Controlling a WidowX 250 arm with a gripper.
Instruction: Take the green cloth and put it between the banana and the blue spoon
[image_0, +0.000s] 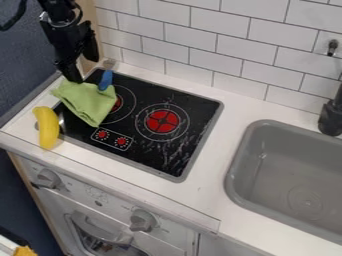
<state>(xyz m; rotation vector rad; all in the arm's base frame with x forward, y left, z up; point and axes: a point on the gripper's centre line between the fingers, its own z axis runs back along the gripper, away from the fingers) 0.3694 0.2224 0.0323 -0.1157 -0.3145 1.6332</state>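
While the black robot arm (67, 35) is coming into the camera view from the upper left, its end effector (75, 77) is hanging down over the far left corner of the stove top (184, 165). The tip is meeting the upper edge of the green cloth (87, 102) in this view, but I cannot tell whether it is gripping the fabric or standing open or closed. The cloth is lying crumpled across the left part of the stove top, partly covering a burner ring and spilling over the left rim. It is occupying the space between the banana (47, 127) and the blue spoon (105, 80). The banana is resting near the front left corner of the white table (234, 112), its length running roughly from back to front, and a silvery thing (61, 122) is peeking out just beside it. The blue spoon is showing a blue part at the upper right edge of the cloth, over the back of the stove top. A red burner centre (162, 121) is standing out farther right, and a grey sink (297, 170) is sitting at the right, with a black faucet (330, 117) rising behind it. White tiles (224, 50) are lining the wall.
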